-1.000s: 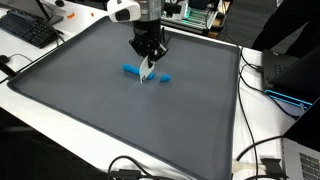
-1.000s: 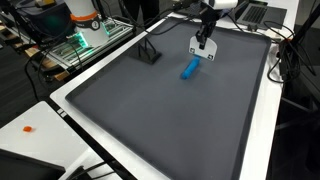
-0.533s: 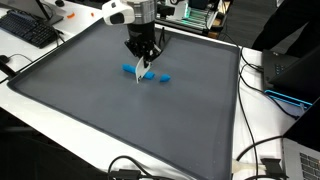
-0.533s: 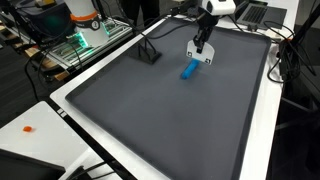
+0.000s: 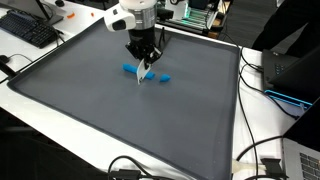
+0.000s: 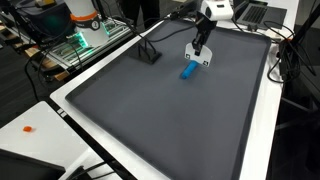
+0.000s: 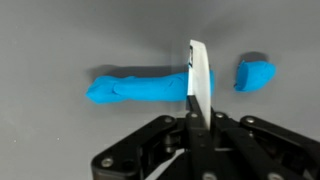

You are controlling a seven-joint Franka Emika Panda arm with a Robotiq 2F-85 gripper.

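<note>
My gripper [image 7: 192,112] is shut on a thin white blade [image 7: 198,75], held edge-down. The blade stands across the right end of a long blue clay roll [image 7: 135,88] on the grey mat. A small cut-off blue piece [image 7: 256,74] lies apart to the right of the blade. In both exterior views the gripper [image 5: 145,62] [image 6: 199,50] hangs over the blue roll [image 5: 130,69] [image 6: 188,70], with the small piece [image 5: 163,76] in sight just beside it only in the first, and the white blade [image 6: 200,58] at the roll's end.
The grey mat [image 5: 90,100] [image 6: 150,110] fills the white table. A black stand [image 6: 148,52] sits on the mat's far side. A keyboard [image 5: 28,28], cables [image 5: 262,150] and electronics [image 6: 80,30] lie around the mat's edges.
The gripper with the blade has shifted slightly along the blue roll and turned a little; the blue pieces have stayed in place.
</note>
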